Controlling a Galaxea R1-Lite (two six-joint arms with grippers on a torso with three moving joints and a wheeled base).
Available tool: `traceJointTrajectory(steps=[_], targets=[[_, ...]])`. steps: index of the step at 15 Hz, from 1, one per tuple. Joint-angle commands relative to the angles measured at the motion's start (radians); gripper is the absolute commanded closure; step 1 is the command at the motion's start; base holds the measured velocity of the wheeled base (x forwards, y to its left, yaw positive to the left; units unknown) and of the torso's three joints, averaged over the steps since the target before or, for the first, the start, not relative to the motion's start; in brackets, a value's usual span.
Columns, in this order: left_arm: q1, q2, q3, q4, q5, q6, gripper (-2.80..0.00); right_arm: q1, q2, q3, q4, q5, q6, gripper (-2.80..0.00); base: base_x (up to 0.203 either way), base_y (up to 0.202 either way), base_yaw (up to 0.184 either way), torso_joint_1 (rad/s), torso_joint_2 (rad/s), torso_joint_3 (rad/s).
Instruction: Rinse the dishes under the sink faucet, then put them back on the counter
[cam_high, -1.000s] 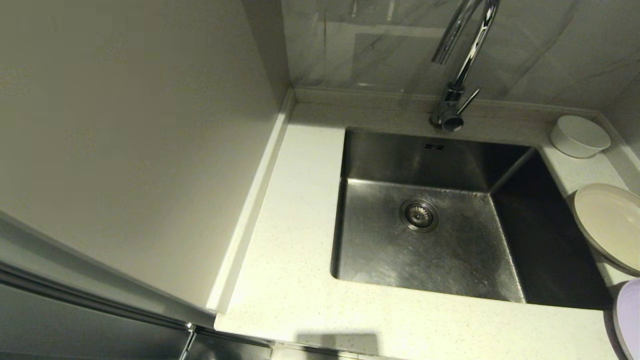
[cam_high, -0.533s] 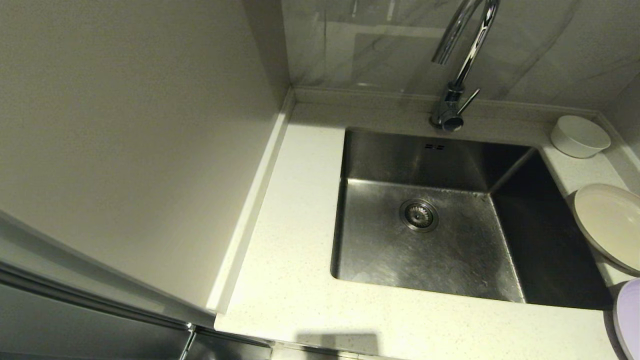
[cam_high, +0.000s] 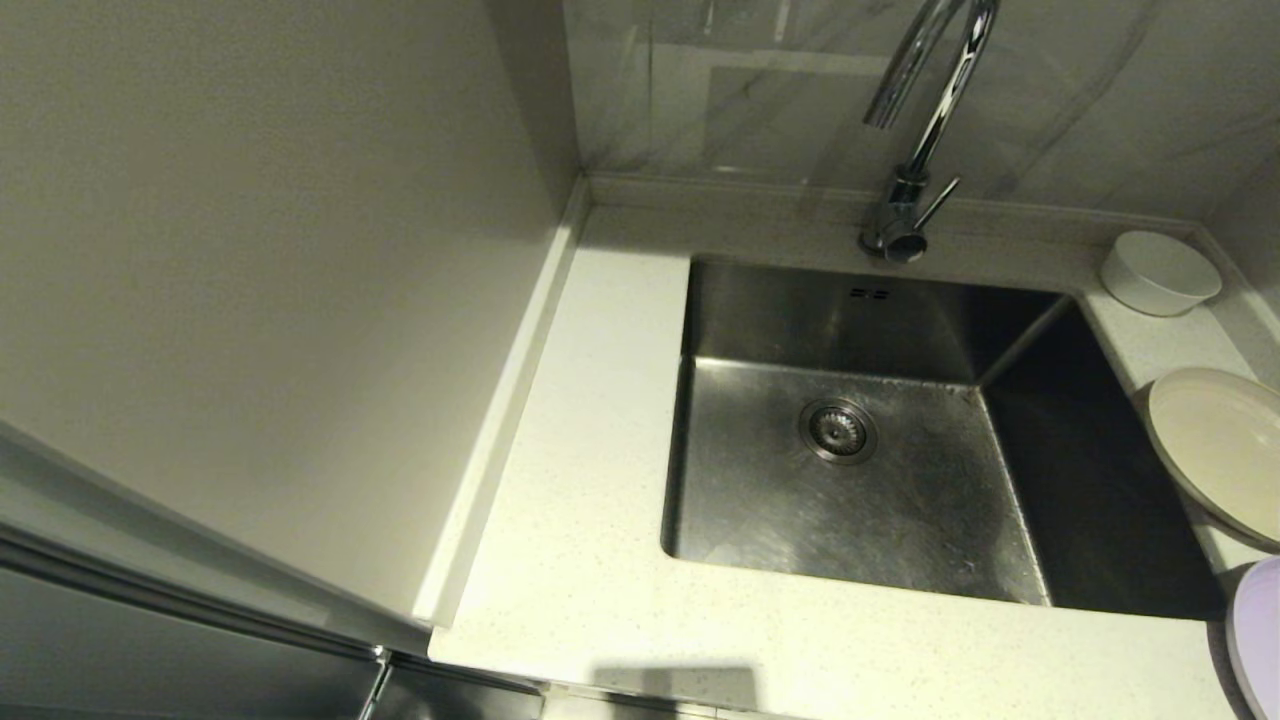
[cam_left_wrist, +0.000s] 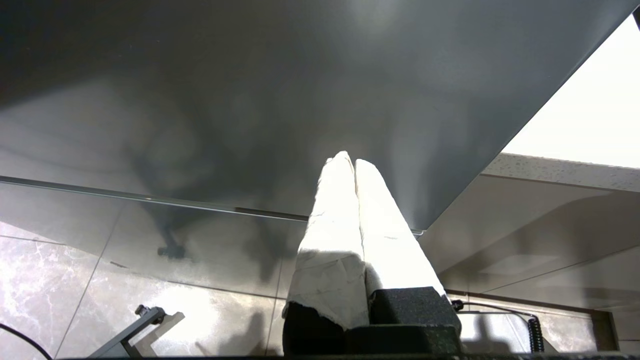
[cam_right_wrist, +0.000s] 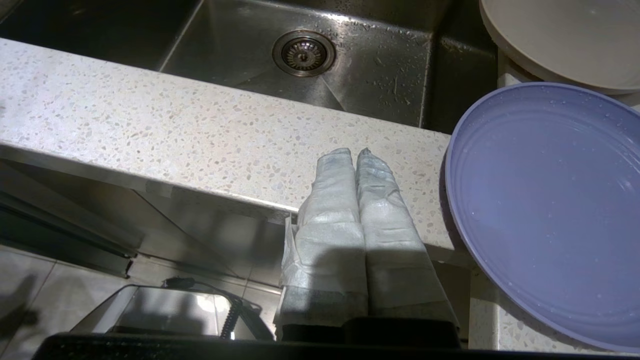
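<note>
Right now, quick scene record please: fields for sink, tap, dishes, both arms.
sink: steel basin, nothing in it, drain strainer on its floor
tap: chrome gooseneck at the back edge, no water running
bowl: white, on the counter at the back right corner
cream plate: right of the sink, rim over the basin edge
lilac plate: near right corner, water drops on it
left gripper: fingers shut, empty, parked left of the counter
right gripper: fingers shut, empty, at the counter's front edge beside the lilac plate
</note>
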Motion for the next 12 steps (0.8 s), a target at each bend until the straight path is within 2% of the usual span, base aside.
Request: traceJointTrajectory(steps=[1, 12], targets=[[0.0, -0.002, 0.0, 0.0, 0.001, 0.0, 0.0, 0.001, 0.002, 0.0, 0.0, 0.0, 0.001, 0.0, 0.0, 0.0, 0.0, 0.0, 0.0, 0.0], [0.0, -0.002, 0.0, 0.0, 0.001, 0.0, 0.0, 0.001, 0.002, 0.0, 0.0, -0.011, 0.035, 0.0, 0.0, 0.0, 0.0, 0.0, 0.0, 0.0]])
